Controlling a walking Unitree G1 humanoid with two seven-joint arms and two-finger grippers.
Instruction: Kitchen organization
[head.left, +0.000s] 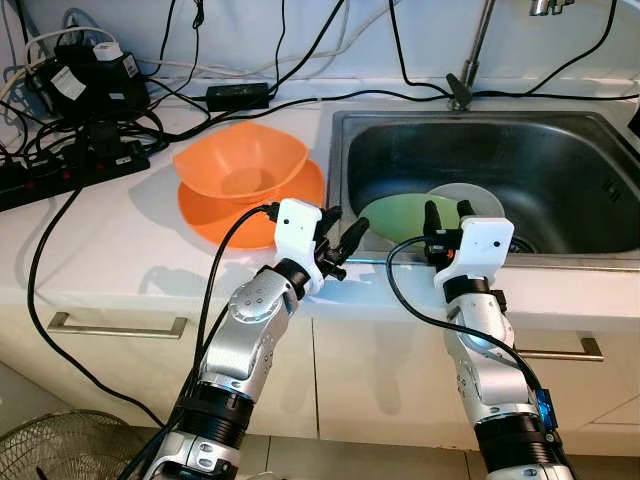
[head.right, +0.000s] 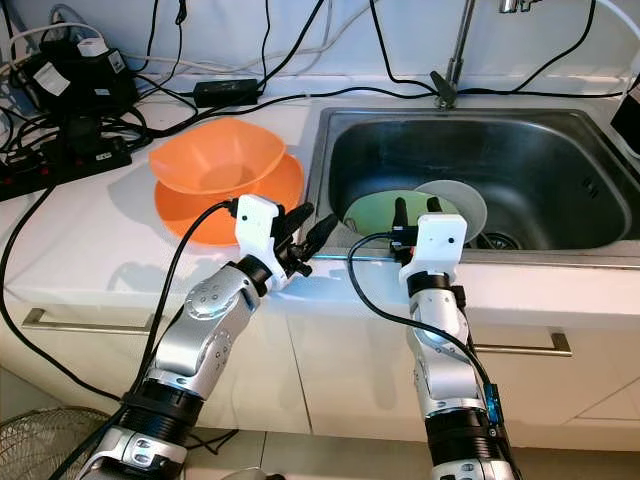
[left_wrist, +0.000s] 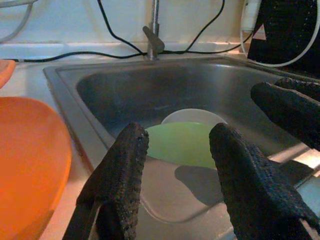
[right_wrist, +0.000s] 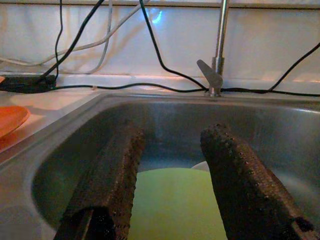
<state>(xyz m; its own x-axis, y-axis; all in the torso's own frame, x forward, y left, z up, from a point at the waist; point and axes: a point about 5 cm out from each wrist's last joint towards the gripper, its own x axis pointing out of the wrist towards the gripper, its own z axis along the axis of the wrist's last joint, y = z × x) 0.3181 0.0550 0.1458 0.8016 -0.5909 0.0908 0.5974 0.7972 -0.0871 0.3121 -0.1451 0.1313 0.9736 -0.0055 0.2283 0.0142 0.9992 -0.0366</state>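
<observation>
Green plate (head.left: 400, 215) lay in sink (head.left: 560, 140), against near wall, overlapping white plate (head.left: 470, 197) behind it. Right gripper (head.left: 447, 213) above sink's near rim, fingers spread, empty; left gripper (head.left: 340, 240) likewise at near-left corner. Plate likely light, stiff, maybe slippery; pinch raised rim.

left arm: silver, bent, raised forward, wrist turned toward the right | left pincer (head.left: 343, 244): fingers spread, holding nothing | right arm: silver, forearm upright | right pincer (head.left: 447, 216): fingers (right_wrist: 107, 185) parted, pointing forward, holding nothing
</observation>
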